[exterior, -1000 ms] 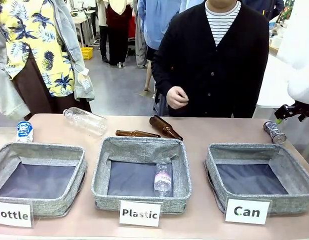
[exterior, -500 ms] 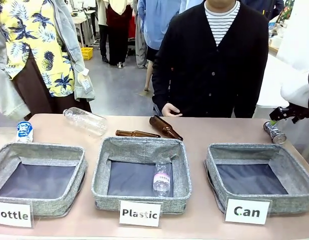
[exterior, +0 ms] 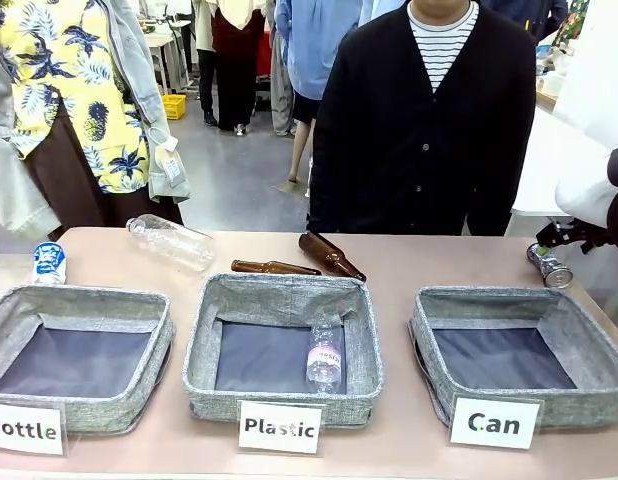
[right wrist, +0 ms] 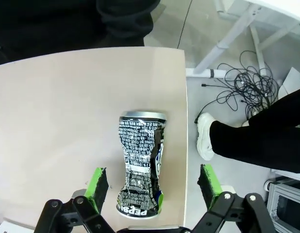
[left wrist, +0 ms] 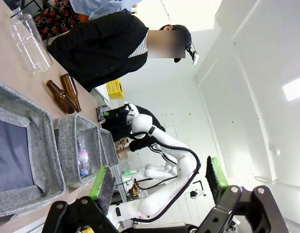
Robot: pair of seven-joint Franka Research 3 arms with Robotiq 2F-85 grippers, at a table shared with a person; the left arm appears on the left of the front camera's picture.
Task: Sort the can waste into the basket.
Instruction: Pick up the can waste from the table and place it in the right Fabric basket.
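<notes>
dented can (right wrist: 139, 160) on its side

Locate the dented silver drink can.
Front view: the dented silver drink can lies far right on the table, behind the grey woven "Can" basket, below the right gripper.

Three baskets line the surface's (exterior: 429, 255) near edge: Bottle basket (exterior: 79, 296) left, Plastic basket (exterior: 284, 290) middle, Can basket (exterior: 489, 297) right. A small bottle (exterior: 326, 356) lies in the Plastic basket. Behind, left to right: a can (exterior: 49, 262), a lone bottle (exterior: 171, 241), paired bottles (exterior: 331, 254), a second can (exterior: 549, 264) under the right tool (right wrist: 153, 180).
</notes>
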